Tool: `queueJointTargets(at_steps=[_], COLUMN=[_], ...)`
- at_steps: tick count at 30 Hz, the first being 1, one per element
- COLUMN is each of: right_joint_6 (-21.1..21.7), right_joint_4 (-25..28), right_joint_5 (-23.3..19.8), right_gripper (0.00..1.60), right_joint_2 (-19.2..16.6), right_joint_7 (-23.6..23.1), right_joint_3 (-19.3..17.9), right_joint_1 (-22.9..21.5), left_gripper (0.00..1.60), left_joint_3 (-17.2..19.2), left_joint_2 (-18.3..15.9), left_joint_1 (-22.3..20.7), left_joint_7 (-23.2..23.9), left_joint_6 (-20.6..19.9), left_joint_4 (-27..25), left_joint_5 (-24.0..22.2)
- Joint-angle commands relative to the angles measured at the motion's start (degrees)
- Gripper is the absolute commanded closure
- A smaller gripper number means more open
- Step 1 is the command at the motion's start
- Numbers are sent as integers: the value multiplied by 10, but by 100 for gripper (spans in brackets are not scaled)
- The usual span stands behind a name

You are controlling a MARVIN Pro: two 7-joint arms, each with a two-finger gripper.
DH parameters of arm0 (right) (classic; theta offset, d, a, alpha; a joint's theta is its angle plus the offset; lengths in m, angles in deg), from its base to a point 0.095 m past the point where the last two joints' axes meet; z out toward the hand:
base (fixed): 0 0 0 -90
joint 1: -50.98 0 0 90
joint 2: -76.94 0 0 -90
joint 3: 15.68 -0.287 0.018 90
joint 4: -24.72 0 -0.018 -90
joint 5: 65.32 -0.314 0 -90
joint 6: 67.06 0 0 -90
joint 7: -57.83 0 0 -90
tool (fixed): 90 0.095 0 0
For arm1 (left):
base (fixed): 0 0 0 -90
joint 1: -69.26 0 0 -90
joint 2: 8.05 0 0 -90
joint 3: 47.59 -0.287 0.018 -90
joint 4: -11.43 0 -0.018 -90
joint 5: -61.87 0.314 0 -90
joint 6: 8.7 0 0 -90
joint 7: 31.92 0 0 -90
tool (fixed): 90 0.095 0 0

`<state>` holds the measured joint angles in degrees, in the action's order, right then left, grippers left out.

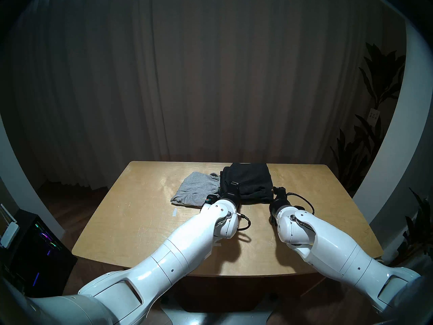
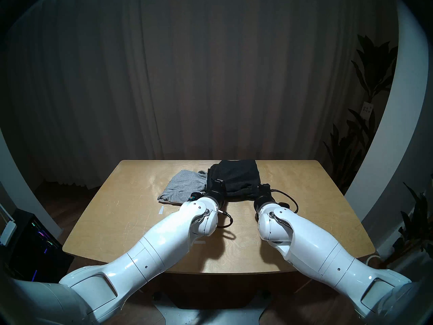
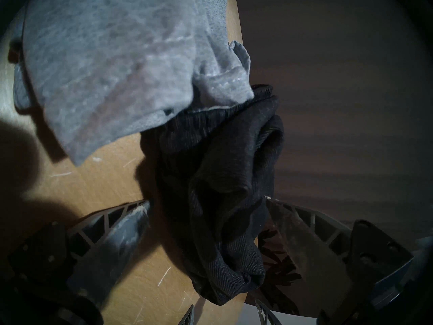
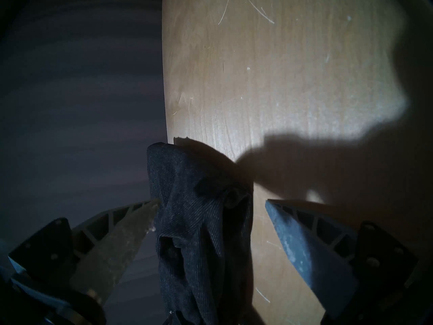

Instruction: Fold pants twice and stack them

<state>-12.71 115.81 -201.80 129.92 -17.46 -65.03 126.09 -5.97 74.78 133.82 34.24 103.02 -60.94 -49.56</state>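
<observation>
Your left end effector [image 3: 207, 205] has its fingers spread wide with a bunched end of the black shorts [image 1: 248, 182] sitting between them, not pinched. Same deal on the right end effector [image 4: 212, 203]: wide open, black fabric lying in the gap. The black shorts sit folded near the table's [image 1: 131, 223] far edge, roughly mid-width. The grey shorts [image 1: 196, 188] lie just beside them toward the left edge, touching and slightly overlapping.
</observation>
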Motion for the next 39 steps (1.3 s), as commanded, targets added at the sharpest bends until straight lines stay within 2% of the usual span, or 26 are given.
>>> queueJointTargets(at_steps=[1,13,39], right_joint_6=[5,6,2], right_joint_4=[-15,-43,-119], right_joint_5=[2,5,19], right_gripper=[0,0,0], right_joint_2=[21,40,93], right_joint_7=[0,13,4], right_joint_3=[2,11,23], right_joint_1=[-24,-44,-83], left_gripper=[0,0,0], left_joint_3=[-4,-2,-4], left_joint_2=[28,44,68], left_joint_1=[-43,-67,-99], left_joint_7=[-6,-19,-13], left_joint_6=[4,7,-39], left_joint_4=[21,59,139], left_joint_5=[13,15,22])
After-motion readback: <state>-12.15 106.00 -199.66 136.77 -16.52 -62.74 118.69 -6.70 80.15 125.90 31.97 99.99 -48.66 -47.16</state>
